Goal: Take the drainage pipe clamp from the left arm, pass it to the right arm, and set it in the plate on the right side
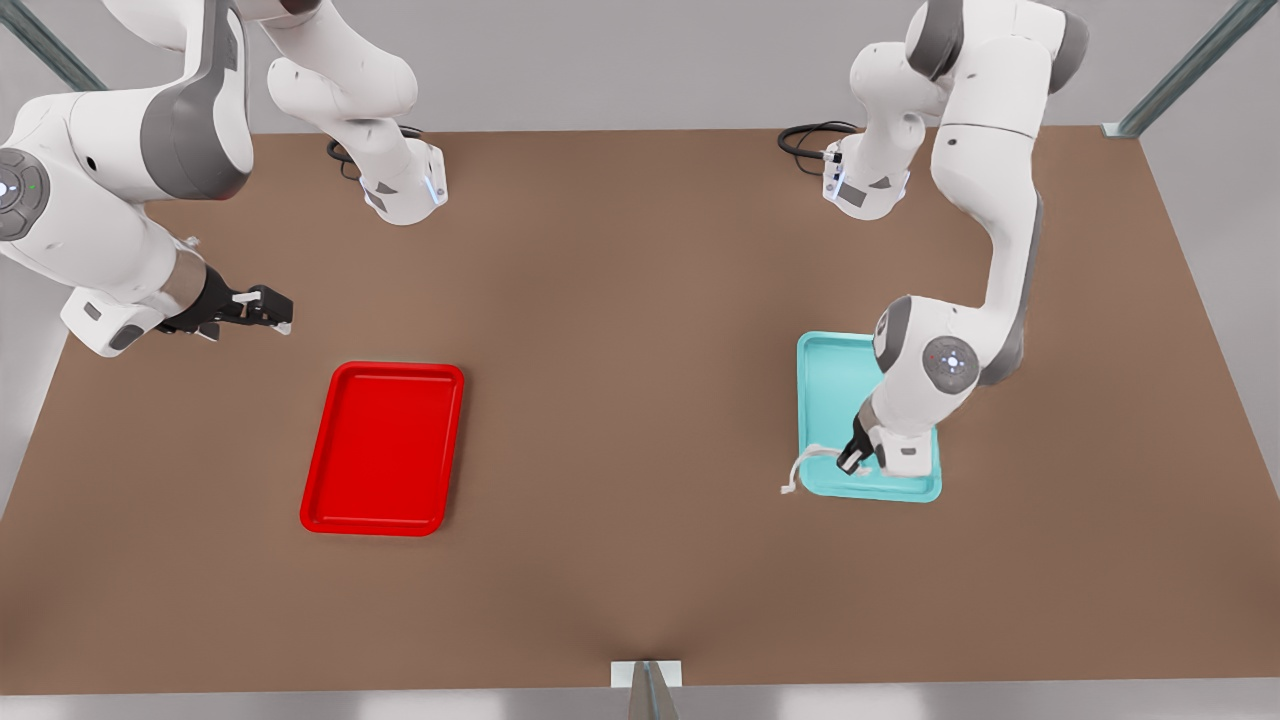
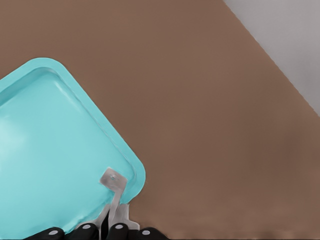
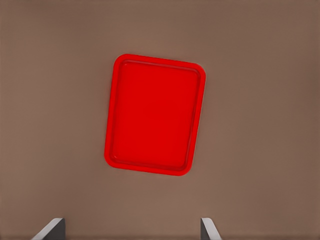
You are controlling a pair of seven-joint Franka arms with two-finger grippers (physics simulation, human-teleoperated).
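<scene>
One drainage pipe clamp (image 1: 806,464) in left claw (image 1: 853,459); two trays.

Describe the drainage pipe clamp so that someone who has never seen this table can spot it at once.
Find the teal tray on the brown table, at the front view's right. At its near corner the left gripper is shut on the drainage pipe clamp, which pokes out over the rim. It is a thin white arch with flat foot tabs, far smaller than either tray.
</scene>
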